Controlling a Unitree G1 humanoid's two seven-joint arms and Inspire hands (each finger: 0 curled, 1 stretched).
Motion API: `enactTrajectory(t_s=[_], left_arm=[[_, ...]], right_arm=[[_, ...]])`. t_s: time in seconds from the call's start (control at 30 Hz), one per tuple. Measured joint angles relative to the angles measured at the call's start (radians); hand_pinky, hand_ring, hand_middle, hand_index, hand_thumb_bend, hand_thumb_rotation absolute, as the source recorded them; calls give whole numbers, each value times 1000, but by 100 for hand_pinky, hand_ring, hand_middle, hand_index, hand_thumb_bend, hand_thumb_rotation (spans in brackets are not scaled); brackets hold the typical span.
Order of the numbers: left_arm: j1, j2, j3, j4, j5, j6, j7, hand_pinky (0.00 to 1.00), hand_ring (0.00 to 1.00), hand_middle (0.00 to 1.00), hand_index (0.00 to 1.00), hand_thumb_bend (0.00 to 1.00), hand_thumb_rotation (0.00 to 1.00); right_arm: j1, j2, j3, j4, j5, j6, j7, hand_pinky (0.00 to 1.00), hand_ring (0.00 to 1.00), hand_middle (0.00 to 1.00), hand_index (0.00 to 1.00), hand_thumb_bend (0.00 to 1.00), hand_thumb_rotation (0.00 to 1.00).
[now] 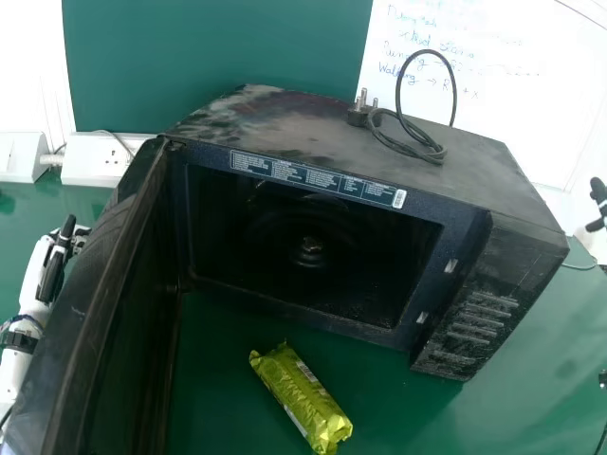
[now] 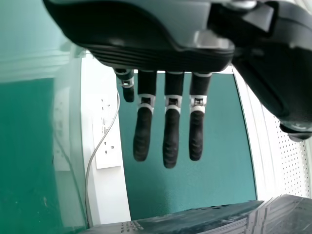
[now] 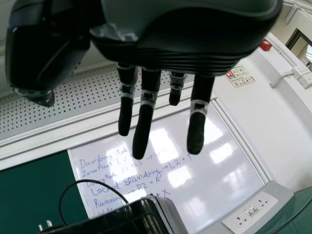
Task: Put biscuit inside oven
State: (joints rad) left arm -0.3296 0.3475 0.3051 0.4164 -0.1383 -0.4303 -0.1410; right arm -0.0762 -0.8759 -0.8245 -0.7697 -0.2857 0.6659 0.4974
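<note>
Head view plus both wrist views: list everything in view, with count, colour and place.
Oven: 1, black, on table, door open
Biscuit packet: 1, yellow-green, before oven
Corded plug: 1, black, atop oven
Table: 1, green, under oven
Board: 1, green, behind oven
Whiteboard: 1, white, behind oven
Socket panels: at least two, white, left of oven and near whiteboard
Poster: 1, mostly white, wall
Small box: 1, red, wall
Left hand: 1, mostly black, left of oven door
Right hand: 1, mostly black, right wrist view
</note>
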Motion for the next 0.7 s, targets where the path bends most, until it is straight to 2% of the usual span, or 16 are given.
enactTrajectory(t_s=[0.3,0.43,0.53,0.6,0.7], left_arm=[[0,0,0,-9,-1,15,-4,28,32,39,48,52,8],[0,0,0,-9,0,13,-4,28,32,38,48,52,8],[0,0,0,-9,0,13,-4,28,32,38,48,52,8],[0,0,0,-9,0,13,-3,28,32,39,48,52,8],[0,0,0,-9,0,13,-3,28,32,38,48,52,8]], right_arm=[[8,0,-8,6,5,-18,9,29,38,49,68,78,51],[8,-2,-3,-8,-1,6,11,29,38,50,70,78,51],[12,-8,0,-29,1,29,36,29,39,49,71,77,46],[13,-14,-6,-39,27,32,68,26,34,45,72,81,43],[19,-23,-26,-43,87,14,131,23,31,43,73,78,37]])
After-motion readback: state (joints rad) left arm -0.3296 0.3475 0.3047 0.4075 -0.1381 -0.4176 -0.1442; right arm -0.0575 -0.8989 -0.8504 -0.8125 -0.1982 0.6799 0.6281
